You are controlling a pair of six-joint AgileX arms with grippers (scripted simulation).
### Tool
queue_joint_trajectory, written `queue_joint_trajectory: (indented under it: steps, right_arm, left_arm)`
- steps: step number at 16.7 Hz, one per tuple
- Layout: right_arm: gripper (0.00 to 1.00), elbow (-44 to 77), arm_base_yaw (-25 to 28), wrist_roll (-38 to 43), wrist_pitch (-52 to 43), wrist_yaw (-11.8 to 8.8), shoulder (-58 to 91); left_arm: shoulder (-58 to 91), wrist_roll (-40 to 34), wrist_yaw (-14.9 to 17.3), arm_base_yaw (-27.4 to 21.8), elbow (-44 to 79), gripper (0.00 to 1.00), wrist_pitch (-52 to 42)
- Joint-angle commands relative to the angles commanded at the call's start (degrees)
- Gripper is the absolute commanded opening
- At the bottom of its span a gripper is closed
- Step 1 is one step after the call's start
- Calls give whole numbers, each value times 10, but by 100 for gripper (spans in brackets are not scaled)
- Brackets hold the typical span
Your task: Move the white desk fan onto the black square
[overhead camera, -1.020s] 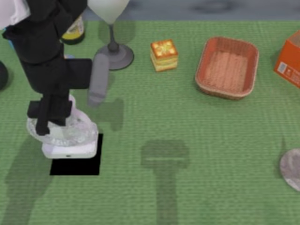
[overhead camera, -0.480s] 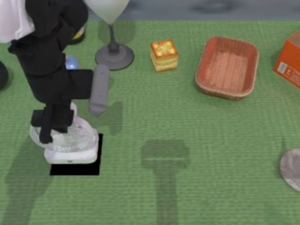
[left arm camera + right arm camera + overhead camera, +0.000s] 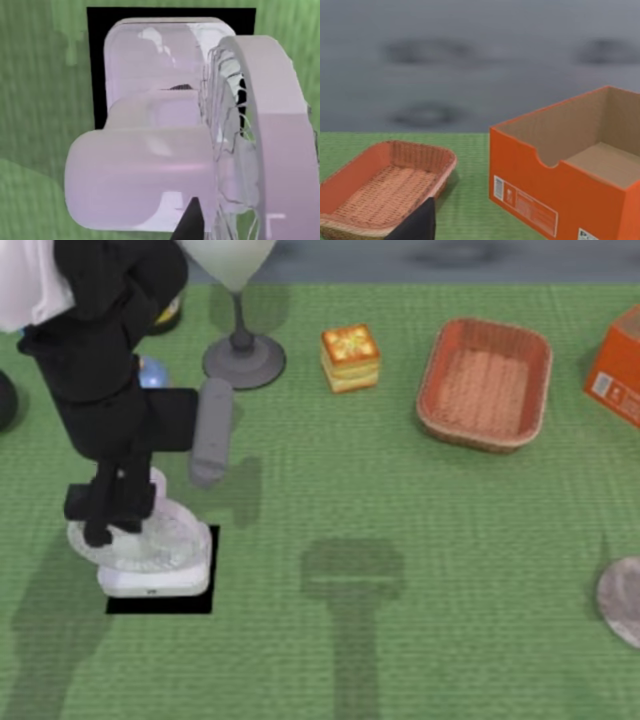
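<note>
1. While the left gripper (image 3: pixel 110 502) hangs over the left part of the green tabletop (image 3: pixel 420 540), its jaws are closed on the white desk fan (image 3: pixel 150 550), at the rear of its round grille head.
2. From the left wrist view, the fan's base (image 3: pixel 150 60) lies over the black square (image 3: pixel 95 65), with black edge showing on three sides.
3. From the top view, the base covers most of the square (image 3: pixel 160 602); a black strip shows at the near and right edges.
4. Behind the fan stand a wine glass (image 3: pixel 240 340), a small cake (image 3: pixel 350 357), a woven basket (image 3: pixel 485 383) and an orange box (image 3: pixel 615 365), all well apart from it.
5. Of the right arm only a dark tip (image 3: pixel 417 225) shows in its wrist view; I cannot tell the state of its jaws.
</note>
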Motion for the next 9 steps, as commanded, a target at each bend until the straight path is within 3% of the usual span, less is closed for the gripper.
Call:
queue_joint_trajectory:
  steps: [3, 9]
  right_arm:
    - [100, 0, 0, 0, 0, 0, 0]
    - [100, 0, 0, 0, 0, 0, 0]
  left_arm:
    - [0, 0, 0, 0, 0, 98, 0]
    - [0, 0, 0, 0, 0, 100, 0]
